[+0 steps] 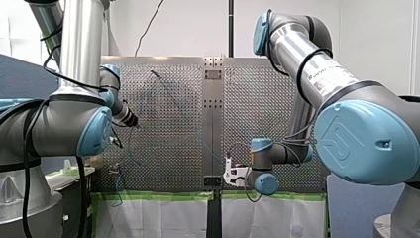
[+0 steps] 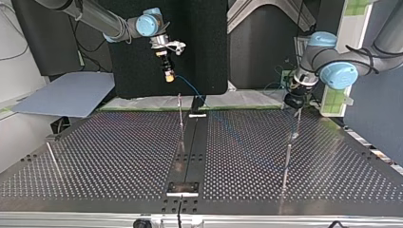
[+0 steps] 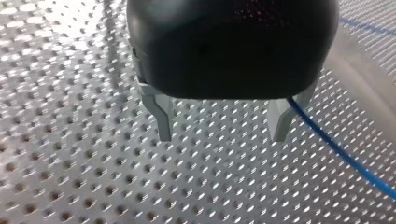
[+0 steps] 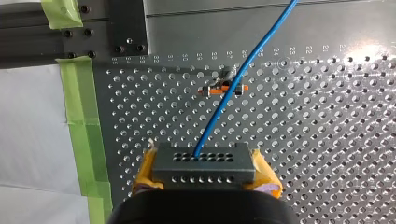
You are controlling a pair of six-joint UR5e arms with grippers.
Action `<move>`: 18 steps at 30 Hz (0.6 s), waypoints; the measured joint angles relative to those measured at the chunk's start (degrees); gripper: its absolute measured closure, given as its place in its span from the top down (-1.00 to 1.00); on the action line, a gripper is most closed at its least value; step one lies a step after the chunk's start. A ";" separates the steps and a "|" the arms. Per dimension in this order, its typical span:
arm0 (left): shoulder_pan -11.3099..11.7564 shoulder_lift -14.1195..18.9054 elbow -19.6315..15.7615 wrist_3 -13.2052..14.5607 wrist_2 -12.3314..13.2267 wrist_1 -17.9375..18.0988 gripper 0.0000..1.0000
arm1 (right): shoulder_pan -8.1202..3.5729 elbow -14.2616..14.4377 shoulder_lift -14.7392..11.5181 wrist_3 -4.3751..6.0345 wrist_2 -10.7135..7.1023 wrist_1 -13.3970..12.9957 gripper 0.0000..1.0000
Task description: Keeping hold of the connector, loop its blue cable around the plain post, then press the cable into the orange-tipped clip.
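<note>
My right gripper (image 4: 205, 170) is clamped on the connector (image 4: 204, 161), its yellow pads pressing on the block's two ends, so the holding part of the task is in order. In the top view the connector hangs high above the perforated table (image 2: 119, 156), not down at the level where any routing would be done.

The blue cable (image 4: 243, 70) leaves the middle of the connector's face and runs straight away from it. Ahead of the connector, in the right wrist view, it crosses the line of the orange-tipped clip (image 4: 223, 88). With the connector held so high, I judge that the cable passes above the clip and is not seated in it.

Further from the connector, two thin rods (image 2: 181, 124) (image 2: 288, 159) stand on the table. One is just below and beside the connector, the other well away from it. I take the far one to be the plain post, as the cable turns back around it.

My left gripper (image 3: 222, 123) is well apart from the connector. Its metal fingers are spread with nothing between them, and a stretch of the cable passes just beside one finger.

By my reading, the loop is made, but the press into the clip is not yet done.
</note>
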 joint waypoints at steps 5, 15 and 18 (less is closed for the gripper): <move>-1.13 1.51 -1.26 0.17 0.87 0.09 1.00 | 0.09 -0.11 0.00 0.00 0.00 0.00 -1.00; -3.34 4.96 -3.36 0.39 0.42 0.14 1.00 | 0.39 -0.35 0.00 0.00 0.00 0.15 -1.00; -4.09 5.91 -4.02 0.73 0.41 0.04 1.00 | 0.46 -0.42 0.01 0.00 0.00 0.16 -1.00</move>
